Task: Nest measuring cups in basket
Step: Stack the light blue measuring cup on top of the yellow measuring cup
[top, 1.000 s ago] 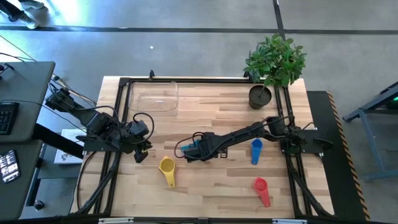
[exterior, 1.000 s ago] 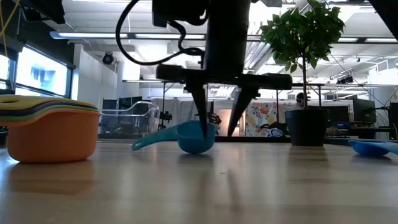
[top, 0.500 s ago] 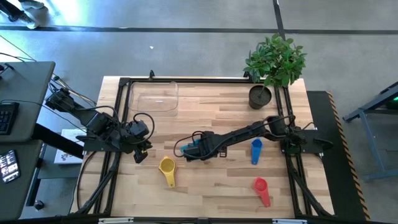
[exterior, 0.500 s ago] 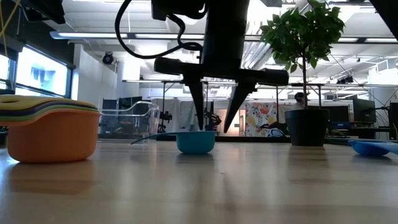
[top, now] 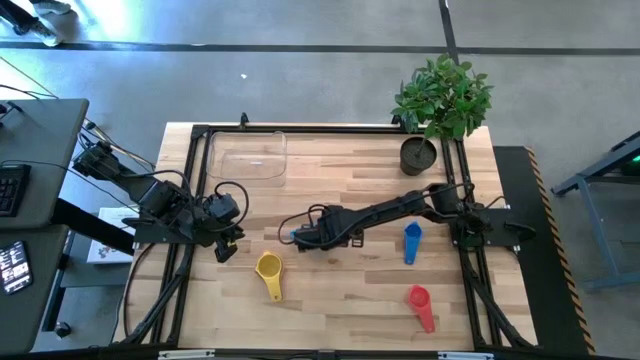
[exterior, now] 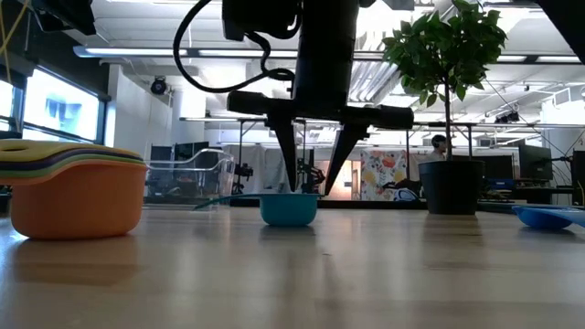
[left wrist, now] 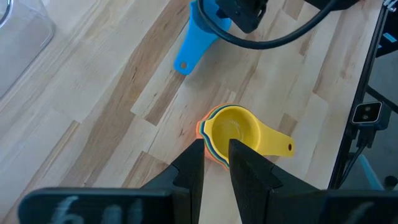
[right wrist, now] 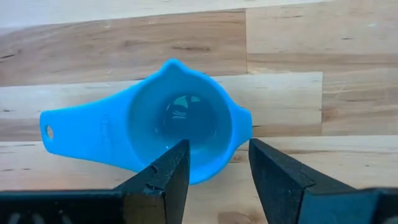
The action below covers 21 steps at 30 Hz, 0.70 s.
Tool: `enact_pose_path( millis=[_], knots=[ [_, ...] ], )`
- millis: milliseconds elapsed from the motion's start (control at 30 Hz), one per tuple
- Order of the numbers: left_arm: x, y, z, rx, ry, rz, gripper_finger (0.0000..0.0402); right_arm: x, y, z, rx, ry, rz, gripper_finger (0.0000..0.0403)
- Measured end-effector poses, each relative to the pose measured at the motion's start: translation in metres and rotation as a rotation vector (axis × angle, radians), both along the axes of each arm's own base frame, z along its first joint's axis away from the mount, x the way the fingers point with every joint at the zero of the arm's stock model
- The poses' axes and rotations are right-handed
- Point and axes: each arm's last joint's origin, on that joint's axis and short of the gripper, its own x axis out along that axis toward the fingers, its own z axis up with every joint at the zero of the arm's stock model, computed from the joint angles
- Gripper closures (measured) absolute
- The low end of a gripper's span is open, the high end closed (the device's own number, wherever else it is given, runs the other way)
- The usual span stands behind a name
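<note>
A light blue cup (right wrist: 180, 134) stands level on the table at mid-table, and also shows in the high view (top: 297, 238) and the low view (exterior: 289, 208). My right gripper (exterior: 309, 190) is open, its fingertips just above the cup's rim: one over the near wall, one beside the cup. A nested stack, yellow on top (top: 268, 268) and orange at the bottom (exterior: 78, 199), stands near the front left. My left gripper (top: 228, 246) hangs left of the stack, narrowly open and empty. A dark blue cup (top: 412, 243) and a red cup (top: 420, 303) lie at the right. The clear basket (top: 248, 155) stands at the far left.
A potted plant (top: 420, 155) stands at the far right corner. A black frame (top: 195, 200) runs along the table's edges. Bare wood lies between the basket and the light blue cup.
The light blue cup was tilted a second ago, handle slanting down, with a finger of my right gripper in its bowl. It has settled level on the table. My right gripper has risen a little and shifted slightly toward the table's far edge.
</note>
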Motion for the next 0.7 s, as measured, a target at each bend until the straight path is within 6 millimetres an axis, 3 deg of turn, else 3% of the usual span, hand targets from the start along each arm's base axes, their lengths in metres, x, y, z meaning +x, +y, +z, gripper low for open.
enact_pose_path(
  millis=[533,700],
  knots=[
    [0.0,0.0,0.0,0.0,0.0,0.001,0.0339,0.001,0.0,-0.014,0.034,-0.023,0.001,0.0249],
    [0.0,0.0,0.0,0.002,-0.002,0.002,0.0339,-0.001,0.0,-0.015,0.024,-0.005,0.015,0.0285]
  ],
)
